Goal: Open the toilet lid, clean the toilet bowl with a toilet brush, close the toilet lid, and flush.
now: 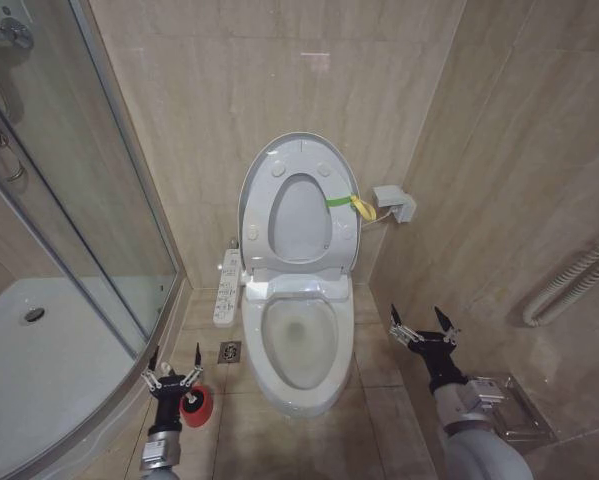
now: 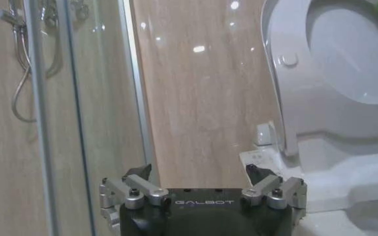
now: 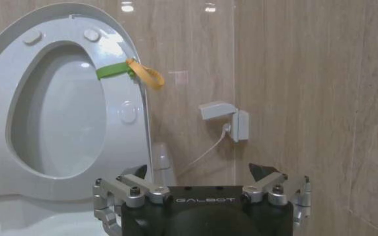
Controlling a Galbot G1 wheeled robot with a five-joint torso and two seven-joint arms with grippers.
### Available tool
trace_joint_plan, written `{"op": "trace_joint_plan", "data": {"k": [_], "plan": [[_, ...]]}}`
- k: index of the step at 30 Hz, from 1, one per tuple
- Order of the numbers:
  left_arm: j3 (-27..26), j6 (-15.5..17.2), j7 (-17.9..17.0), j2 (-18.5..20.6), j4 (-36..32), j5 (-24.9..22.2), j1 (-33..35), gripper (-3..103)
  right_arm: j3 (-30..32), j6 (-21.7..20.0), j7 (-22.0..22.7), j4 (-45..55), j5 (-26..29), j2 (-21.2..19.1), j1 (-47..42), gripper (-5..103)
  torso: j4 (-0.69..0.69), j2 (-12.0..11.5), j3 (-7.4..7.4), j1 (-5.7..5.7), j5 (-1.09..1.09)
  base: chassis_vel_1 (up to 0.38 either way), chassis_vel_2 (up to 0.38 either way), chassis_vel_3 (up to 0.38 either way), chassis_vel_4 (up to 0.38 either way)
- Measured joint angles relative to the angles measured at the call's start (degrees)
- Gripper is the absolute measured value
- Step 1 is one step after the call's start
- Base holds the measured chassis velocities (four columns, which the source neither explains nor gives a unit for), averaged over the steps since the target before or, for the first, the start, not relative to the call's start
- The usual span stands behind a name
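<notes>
Head view: standing open against the wall, the toilet lid (image 1: 301, 150), with the seat ring (image 1: 299, 215) raised too and a green-yellow band (image 1: 347, 202) on its side. Lying exposed below, the toilet bowl (image 1: 297, 350), between the two grippers. Hovering left of the bowl, the left gripper (image 1: 173, 366), fingers spread wide and holding nothing, just above the red holder cup (image 1: 195, 406). Hovering right of the bowl, the right gripper (image 1: 423, 324), also wide open and empty.

Left wrist view: facing the shower glass (image 2: 77, 123) and wall, open fingers (image 2: 136, 186), the lid (image 2: 287, 73) ahead to one side.

Right wrist view: pointing at the raised lid (image 3: 57, 34) and a wall box (image 3: 225, 118), fingers (image 3: 267, 182) apart, gripping nothing.
</notes>
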Motion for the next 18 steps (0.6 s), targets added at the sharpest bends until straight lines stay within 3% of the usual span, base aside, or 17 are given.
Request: {"op": "trace_joint_plan", "data": {"k": [11, 18], "plan": [[-6.05, 5.11, 0.08, -0.32, -17.79, -0.09, 10.67, 96, 0.00, 0.00, 0.00, 0.00, 0.00, 0.00, 0.01, 100, 0.00, 0.00, 0.00, -0.01, 0.01, 0.000, 0.000, 0.000, 0.000], [-8.78, 6.34, 0.23, -0.41, -28.06, -2.64, 18.43, 96, 0.00, 0.00, 0.00, 0.00, 0.00, 0.00, 0.00, 100, 0.00, 0.00, 0.00, -0.01, 0.01, 0.000, 0.000, 0.000, 0.000]]}}
